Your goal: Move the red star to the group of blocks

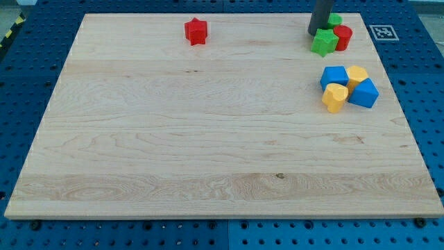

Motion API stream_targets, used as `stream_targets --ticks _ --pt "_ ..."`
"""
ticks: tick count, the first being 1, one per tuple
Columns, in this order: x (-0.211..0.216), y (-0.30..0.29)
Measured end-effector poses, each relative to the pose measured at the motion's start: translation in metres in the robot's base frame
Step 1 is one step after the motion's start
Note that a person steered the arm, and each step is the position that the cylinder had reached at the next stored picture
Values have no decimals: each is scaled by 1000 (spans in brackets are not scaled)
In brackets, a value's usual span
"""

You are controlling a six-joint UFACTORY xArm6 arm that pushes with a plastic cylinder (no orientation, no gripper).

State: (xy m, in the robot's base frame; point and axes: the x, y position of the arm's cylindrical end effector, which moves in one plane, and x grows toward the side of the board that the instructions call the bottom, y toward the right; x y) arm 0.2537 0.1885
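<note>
The red star lies alone near the view's top, left of centre, on the wooden board. The group sits at the view's top right: a green star, a red block and a green block partly hidden behind the rod. My tip rests at the left edge of that cluster, touching or nearly touching the green star. It is far to the right of the red star.
A second cluster lies below the first on the view's right: a blue block, a yellow block, a yellow heart-like block and a blue block. A white marker tag lies beyond the board's top right corner.
</note>
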Motion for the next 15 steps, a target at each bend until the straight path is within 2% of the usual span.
stream_targets --ticks 1,2,4,5,6,7,8,9,10,11,12,13,15 --pt "-4 -42" --pt "-4 -107" --pt "63 -191" --pt "72 -263" --pt "37 -284" --pt "1 -247" --pt "0 -148" --pt "0 -95" --pt "15 -128" --pt "33 -197" --pt "8 -274" --pt "-45 -280" --pt "-52 -168"
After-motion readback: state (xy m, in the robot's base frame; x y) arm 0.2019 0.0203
